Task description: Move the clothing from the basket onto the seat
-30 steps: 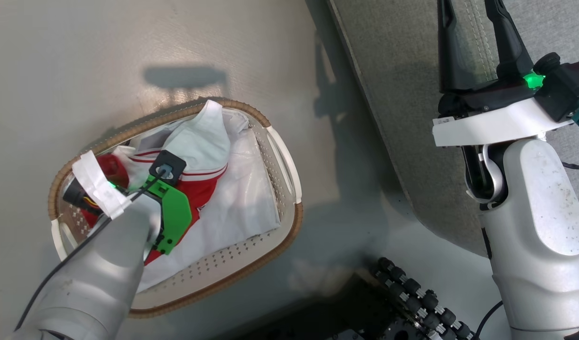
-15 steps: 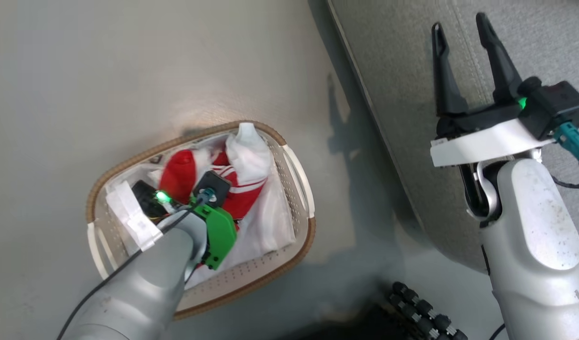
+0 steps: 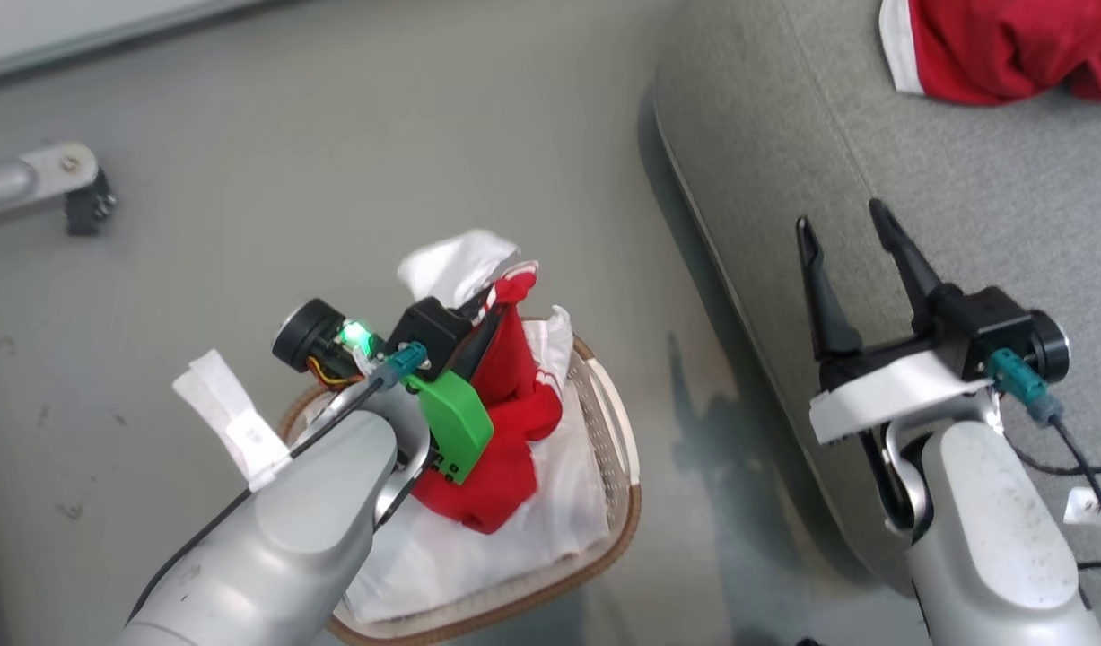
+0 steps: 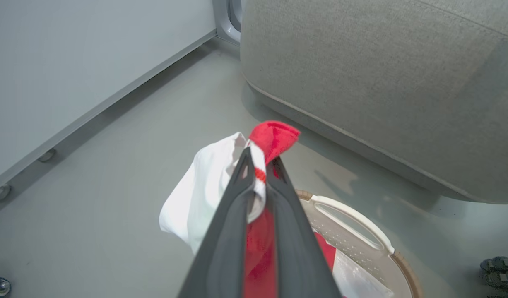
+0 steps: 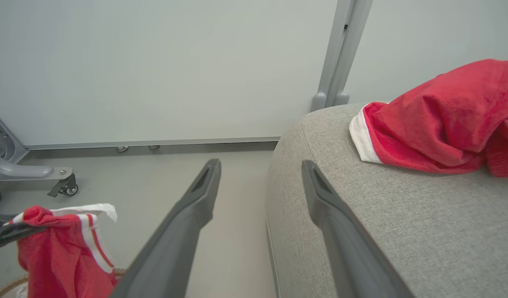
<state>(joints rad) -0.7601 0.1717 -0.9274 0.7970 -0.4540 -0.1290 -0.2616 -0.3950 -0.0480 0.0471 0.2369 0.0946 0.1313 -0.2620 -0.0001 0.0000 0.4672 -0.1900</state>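
Observation:
My left gripper is shut on a red garment with white trim and stripes, which hangs lifted above the basket. In the left wrist view the gripper pinches the cloth at its top. The white liner lies in the basket. A second red garment rests on the grey-green seat at the upper right. My right gripper stands open over the seat's edge, with nothing between its fingers, and the right wrist view shows the same gripper.
The basket stands on the grey floor just left of the seat's rounded side. A metal leg with a caster is at the far left. A pale wall and baseboard run behind. Black rollers sit low at the right.
The left gripper has risen, pulling the red garment up out of the basket. The head camera has tilted up, bringing the seat's garment into view. The right gripper stays open.

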